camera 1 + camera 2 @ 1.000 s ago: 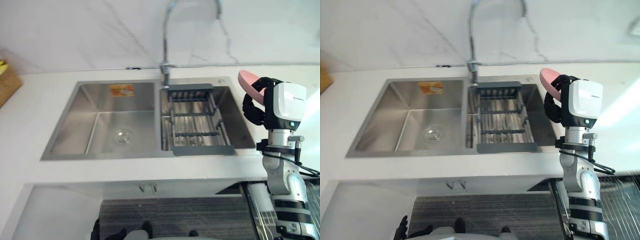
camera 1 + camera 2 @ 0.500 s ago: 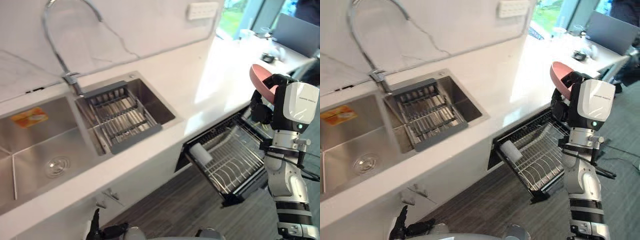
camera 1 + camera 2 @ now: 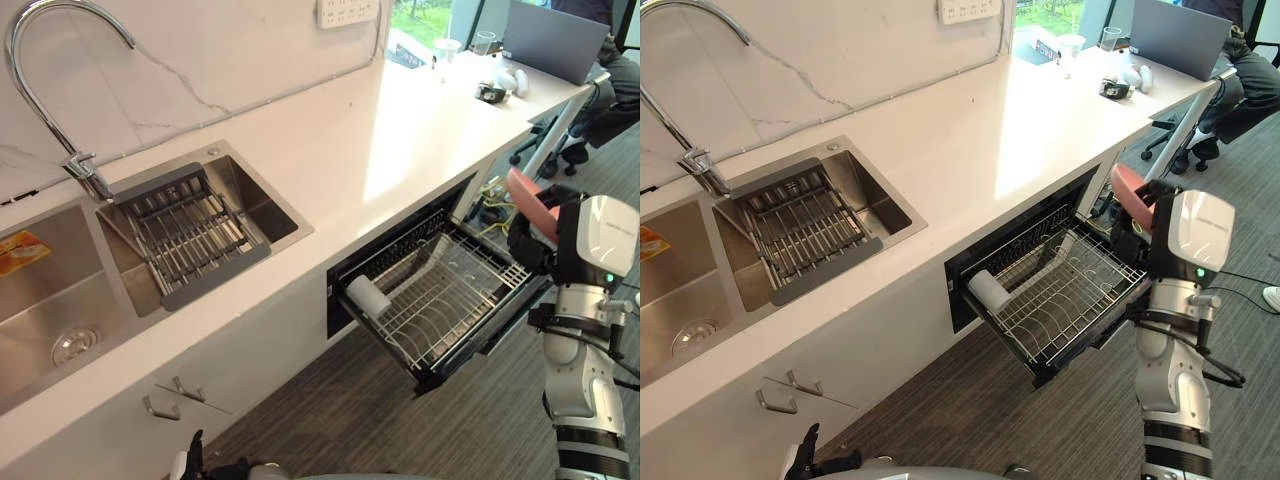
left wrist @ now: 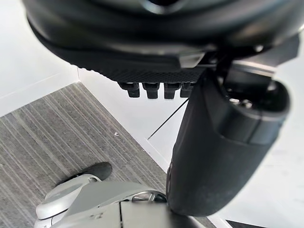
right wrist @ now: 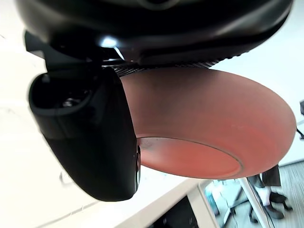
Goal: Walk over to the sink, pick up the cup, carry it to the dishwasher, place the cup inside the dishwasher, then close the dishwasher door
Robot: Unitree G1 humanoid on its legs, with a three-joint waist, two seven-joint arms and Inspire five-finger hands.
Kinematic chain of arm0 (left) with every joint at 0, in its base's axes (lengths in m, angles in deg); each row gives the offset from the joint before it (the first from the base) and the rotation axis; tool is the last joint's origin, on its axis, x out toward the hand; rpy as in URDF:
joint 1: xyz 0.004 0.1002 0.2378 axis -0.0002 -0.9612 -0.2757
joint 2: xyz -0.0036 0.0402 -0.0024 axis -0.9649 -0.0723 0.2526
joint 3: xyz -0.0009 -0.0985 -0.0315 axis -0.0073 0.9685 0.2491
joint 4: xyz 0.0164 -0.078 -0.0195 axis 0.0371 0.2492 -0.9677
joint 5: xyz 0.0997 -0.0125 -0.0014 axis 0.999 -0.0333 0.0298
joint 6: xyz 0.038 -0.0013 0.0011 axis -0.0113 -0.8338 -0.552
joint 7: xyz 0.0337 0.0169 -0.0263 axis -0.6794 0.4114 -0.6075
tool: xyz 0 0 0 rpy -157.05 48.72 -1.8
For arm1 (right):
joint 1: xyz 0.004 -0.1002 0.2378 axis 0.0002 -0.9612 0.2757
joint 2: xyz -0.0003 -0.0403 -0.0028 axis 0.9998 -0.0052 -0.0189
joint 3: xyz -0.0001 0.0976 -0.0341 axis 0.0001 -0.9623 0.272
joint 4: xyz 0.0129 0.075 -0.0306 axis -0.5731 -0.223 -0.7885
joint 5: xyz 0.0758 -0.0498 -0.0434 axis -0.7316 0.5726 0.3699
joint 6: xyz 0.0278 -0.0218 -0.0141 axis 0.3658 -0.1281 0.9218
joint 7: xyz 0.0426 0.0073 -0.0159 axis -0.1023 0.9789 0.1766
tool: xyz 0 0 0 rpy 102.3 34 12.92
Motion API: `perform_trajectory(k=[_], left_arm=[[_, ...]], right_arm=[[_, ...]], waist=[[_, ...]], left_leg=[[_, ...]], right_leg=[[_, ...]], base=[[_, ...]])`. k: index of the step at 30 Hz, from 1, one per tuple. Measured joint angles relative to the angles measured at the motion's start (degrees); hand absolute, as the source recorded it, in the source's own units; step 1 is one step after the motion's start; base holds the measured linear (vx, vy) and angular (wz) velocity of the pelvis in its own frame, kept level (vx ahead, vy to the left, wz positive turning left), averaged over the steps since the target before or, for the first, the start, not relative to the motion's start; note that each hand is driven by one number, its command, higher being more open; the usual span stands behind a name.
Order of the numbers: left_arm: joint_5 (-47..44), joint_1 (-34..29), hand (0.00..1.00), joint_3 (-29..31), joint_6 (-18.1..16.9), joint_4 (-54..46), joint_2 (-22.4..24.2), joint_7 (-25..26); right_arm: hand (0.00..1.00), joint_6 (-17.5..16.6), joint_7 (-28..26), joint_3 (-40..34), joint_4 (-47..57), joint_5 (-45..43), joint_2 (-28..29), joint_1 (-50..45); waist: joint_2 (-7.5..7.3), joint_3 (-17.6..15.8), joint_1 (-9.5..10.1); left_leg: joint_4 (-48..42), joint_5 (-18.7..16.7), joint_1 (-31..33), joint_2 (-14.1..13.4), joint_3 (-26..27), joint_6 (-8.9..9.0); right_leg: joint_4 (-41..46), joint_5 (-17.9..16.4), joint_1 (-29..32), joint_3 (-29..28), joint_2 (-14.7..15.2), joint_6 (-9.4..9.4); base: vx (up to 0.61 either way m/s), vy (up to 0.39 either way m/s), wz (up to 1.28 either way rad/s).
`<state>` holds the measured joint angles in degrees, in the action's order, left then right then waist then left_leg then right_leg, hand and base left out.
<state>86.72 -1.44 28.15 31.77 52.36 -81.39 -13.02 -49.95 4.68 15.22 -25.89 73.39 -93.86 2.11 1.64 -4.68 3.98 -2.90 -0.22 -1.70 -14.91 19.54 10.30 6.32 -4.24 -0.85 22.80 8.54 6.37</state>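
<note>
The right hand (image 5: 90, 137) grips the smooth pink round-bodied cup (image 5: 204, 118) by its wall, which is likely light, rigid and slippery; the left hand (image 4: 223, 142) hangs relaxed.

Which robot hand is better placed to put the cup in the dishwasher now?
Right. The right robot hand grips the pink cup just beside the pulled-out dishwasher rack; the left robot hand hangs low by the floor, holding nothing.

head stereo cams overlook dishwasher (image 3: 450, 295); wrist cams close.
</note>
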Motion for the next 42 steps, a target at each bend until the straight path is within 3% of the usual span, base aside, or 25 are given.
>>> perform_trajectory(k=[4, 6, 7, 11, 15, 24, 25, 31, 42], left_arm=[[-0.12, 0.71, 1.0, 0.03, 0.16, 0.08, 0.02, -0.13], [-0.92, 2.58, 1.0, 0.0, 0.15, 0.05, -0.01, -0.25], [-2.12, 5.44, 1.0, -0.09, -0.01, -0.02, 0.0, -0.36], [-6.25, 10.28, 1.0, -1.29, -1.48, -0.76, 0.41, -0.84], [-9.98, 12.73, 1.0, -2.82, -2.32, -2.77, 0.39, -0.75], [-16.64, 16.7, 1.0, -8.51, -2.67, -2.84, -0.14, -0.87], [-17.1, 17.42, 1.0, -9.4, -2.62, -2.86, 0.04, -0.87], [-19.21, 17.79, 1.0, -11.74, -2.57, -4.86, 0.26, -1.1], [-21.36, 17.49, 1.0, -11.92, -3.09, -7.46, 0.37, -4.98]], right_arm=[[0.0, -0.33, -0.1, 1.71, -2.73, 0.65, 0.9, 0.51], [0.0, -0.13, 0.64, 3.26, -6.04, 1.1, 0.6, 4.16], [0.0, 0.4, 1.46, 3.99, -9.52, 1.09, -0.09, 9.17], [0.0, 3.84, 2.98, 6.15, -19.0, 0.96, -3.02, 19.92], [0.0, 5.98, 4.91, 8.51, -22.94, 0.24, -8.01, 27.03], [0.0, 10.38, 7.5, 16.8, -34.43, -1.99, -17.71, 42.25], [1.0, 10.83, 7.49, 17.73, -35.99, -1.99, -18.78, 44.23], [1.0, 12.34, 5.05, 19.36, -40.76, -6.13, -19.34, 46.36], [1.0, 12.34, 2.65, 16.7, -35.4, -7.68, -19.32, 42.32]], waist=[[-0.48, -0.47, 0.02], [-0.5, -2.39, -0.03], [-0.61, -5.38, -0.09], [-0.16, -13.32, 0.24], [1.05, -19.01, 0.5], [4.28, -21.56, 1.58], [5.1, -21.96, 1.77], [6.2, -22.48, 2.84], [6.21, -22.46, 1.61]], left_leg=[[1.11, 0.88, 1.33, 1.92, -1.16, -0.93], [1.02, 1.59, 3.87, 2.49, -1.49, -1.49], [1.04, 2.71, 6.87, 3.15, -1.7, -2.11], [1.25, 4.73, 12.1, 4.33, -2.38, -3.26], [1.19, 5.99, 16.92, 5.35, -2.67, -4.35], [1.21, 6.75, 23.47, 7.38, -3.45, -5.44], [1.21, 6.89, 24.16, 7.68, -3.9, -5.64], [1.24, 7.0, 24.81, 8.42, -5.05, -5.8], [3.63, 7.15, 18.04, 8.96, -6.17, -5.99]], right_leg=[[-0.18, 0.64, 1.0, 0.98, 1.7, 0.67], [1.9, 0.62, 4.33, 0.85, 2.68, 0.67], [4.07, 0.63, 8.33, 0.58, 3.66, 0.59], [6.4, 1.58, 14.4, 0.27, 5.1, -0.09], [6.8, 3.06, 19.32, 0.03, 6.12, -0.3], [4.63, 5.92, 24.8, -0.02, 7.57, 0.14], [4.09, 6.36, 24.98, 0.31, 7.76, 0.24], [3.52, 6.71, 24.98, 0.93, 8.38, 0.41], [2.09, 6.86, 18.24, 2.15, 8.37, 0.69]], base=[[-0.04, 0.064, 0.16], [-0.13, 0.058, 0.09], [-0.14, 0.035, 0.06], [-0.17, 0.034, 0.09], [-0.07, 0.026, 0.06], [0.01, 0.038, 0.06], [-0.01, 0.039, 0.15], [0.0, 0.018, 0.07], [0.0, 0.005, 0.02]])
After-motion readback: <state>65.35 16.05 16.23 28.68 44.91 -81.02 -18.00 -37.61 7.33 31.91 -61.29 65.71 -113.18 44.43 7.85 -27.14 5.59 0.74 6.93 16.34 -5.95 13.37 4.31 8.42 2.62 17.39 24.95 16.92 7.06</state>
